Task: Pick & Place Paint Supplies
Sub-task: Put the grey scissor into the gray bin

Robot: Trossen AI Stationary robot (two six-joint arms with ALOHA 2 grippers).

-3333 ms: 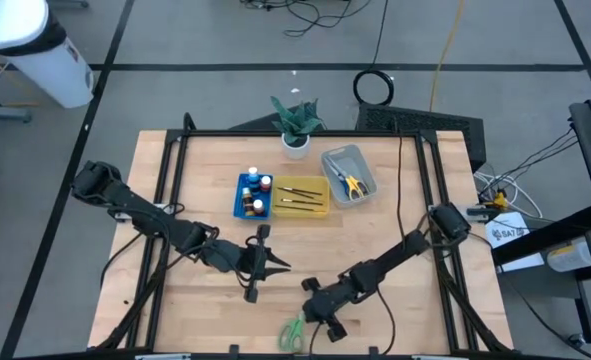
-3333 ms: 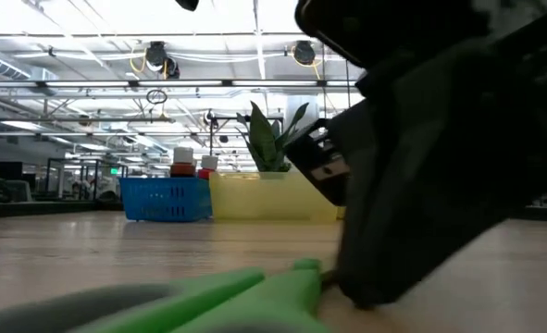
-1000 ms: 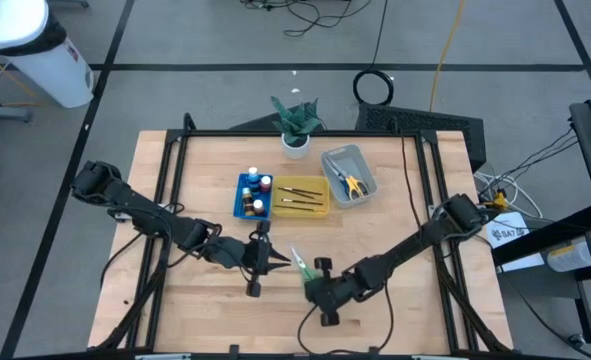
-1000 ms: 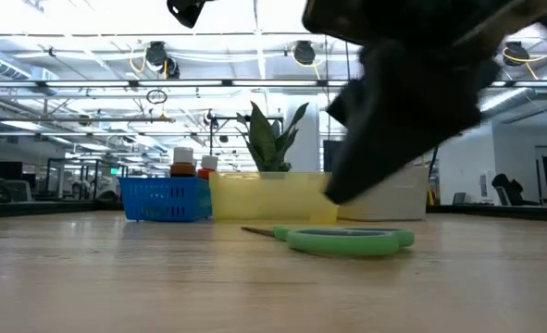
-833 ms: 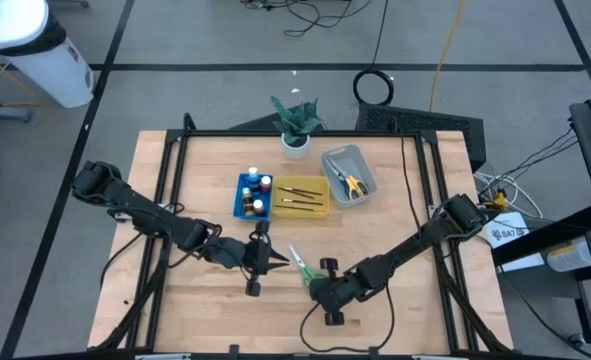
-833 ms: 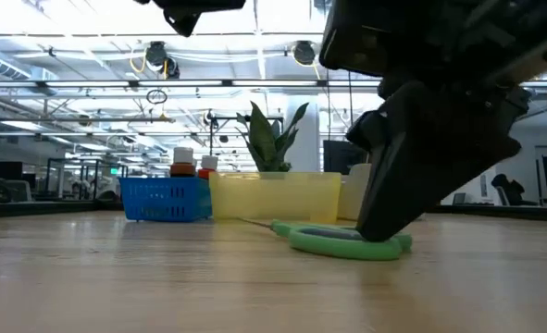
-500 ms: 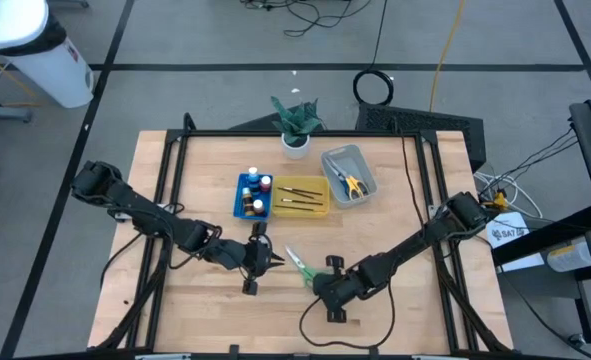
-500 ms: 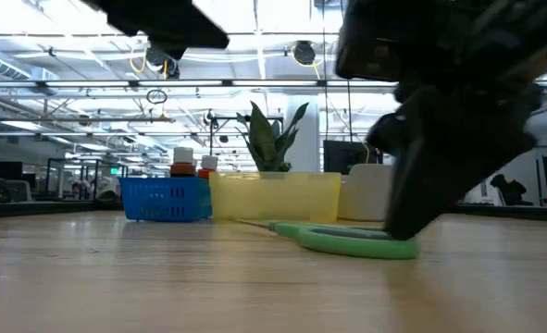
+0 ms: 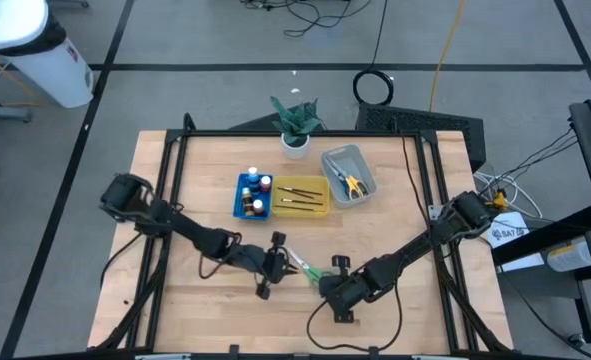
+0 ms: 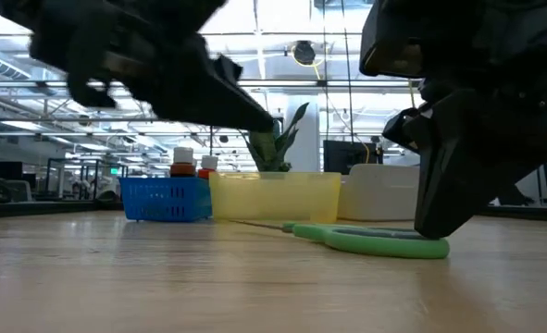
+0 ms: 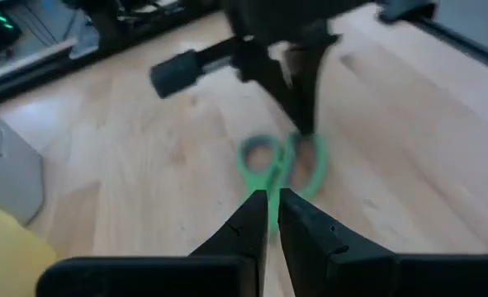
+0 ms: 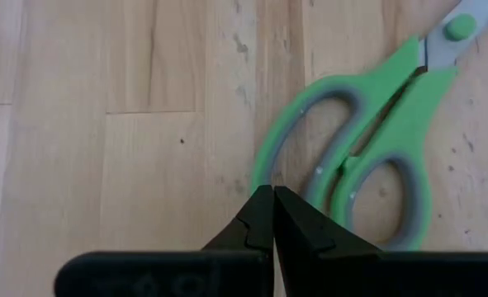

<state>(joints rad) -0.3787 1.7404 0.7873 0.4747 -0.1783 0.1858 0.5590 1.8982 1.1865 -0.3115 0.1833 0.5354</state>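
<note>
Light wooden table top point(image 9: 205, 310) with a black metal frame point(image 9: 175, 150) along its edges. Small potted green plant in a white pot point(image 9: 295, 128) at the middle of the far edge. Three trays in a row just in front of it: blue slotted plastic basket point(image 9: 242, 206), flat yellow plastic tray point(image 9: 305, 211) touching it, grey plastic tray point(image 9: 337, 186) angled toward the far right corner. Off the table: white cylindrical bin point(image 9: 37, 52) past the far left corner, black cable coil point(image 9: 375, 87) and loose cables point(image 9: 315, 15) on the grey floor behind. Low view: rows of ceiling lights point(image 10: 116, 23) in the room beyond.
</note>
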